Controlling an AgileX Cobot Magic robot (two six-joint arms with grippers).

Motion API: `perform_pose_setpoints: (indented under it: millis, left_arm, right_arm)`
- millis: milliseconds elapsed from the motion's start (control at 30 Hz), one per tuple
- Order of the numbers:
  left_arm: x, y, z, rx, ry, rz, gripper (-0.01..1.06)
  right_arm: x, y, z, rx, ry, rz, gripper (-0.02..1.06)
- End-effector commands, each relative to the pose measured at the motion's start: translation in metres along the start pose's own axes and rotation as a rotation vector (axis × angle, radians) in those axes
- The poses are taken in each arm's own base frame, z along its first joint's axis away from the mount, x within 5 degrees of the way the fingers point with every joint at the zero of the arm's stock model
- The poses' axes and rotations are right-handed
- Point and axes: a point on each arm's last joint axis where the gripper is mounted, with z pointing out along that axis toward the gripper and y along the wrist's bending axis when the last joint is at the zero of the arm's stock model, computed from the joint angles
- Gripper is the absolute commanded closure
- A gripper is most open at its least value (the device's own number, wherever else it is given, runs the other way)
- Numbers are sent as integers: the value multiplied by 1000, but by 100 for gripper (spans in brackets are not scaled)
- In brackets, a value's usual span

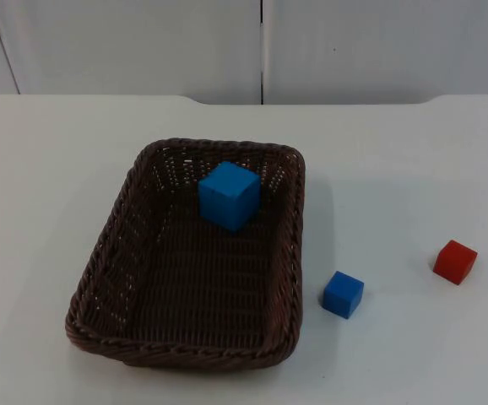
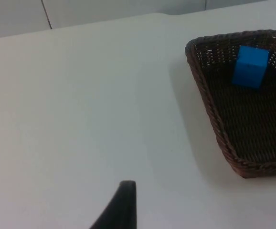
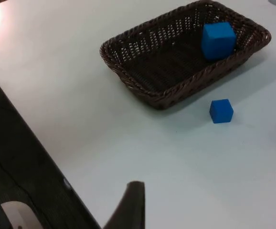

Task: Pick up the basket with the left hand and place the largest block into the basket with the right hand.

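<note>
A dark brown wicker basket [image 1: 109,278] rests on the white table, left of centre. The largest block, a blue cube [image 1: 229,195], lies inside it against the far wall. A smaller blue cube [image 1: 343,294] sits on the table just right of the basket, and a small red cube [image 1: 455,261] lies further right. My left gripper [image 2: 121,205] hangs over bare table, well apart from the basket [image 2: 209,100] and the large cube [image 2: 250,66]. My right gripper [image 3: 128,205] is held back, far from the basket [image 3: 143,90], the large cube [image 3: 218,40] and the small blue cube [image 3: 221,110].
The grey partition wall [image 1: 261,46] closes the table at the back. In the right wrist view the table's edge [image 3: 33,138] runs past the gripper, with dark floor beyond it. Bare table surrounds the basket on the left and front.
</note>
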Motion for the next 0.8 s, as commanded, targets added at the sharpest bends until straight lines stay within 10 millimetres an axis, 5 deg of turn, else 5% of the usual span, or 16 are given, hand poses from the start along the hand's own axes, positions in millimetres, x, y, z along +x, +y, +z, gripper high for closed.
perform_pose_setpoints:
  millis: [0,600,767]
  left_arm:
    - [2,1,1,-8,5,4,9]
    - [2,1,1,-8,5,4,6]
    - [2,1,1,-8,5,4,0]
  right_arm:
    - [0,-1,0,11,-14,12,22]
    - [0,-3,0,26,-14,22,22]
    - [0,-3,0,26,-14,22,2]
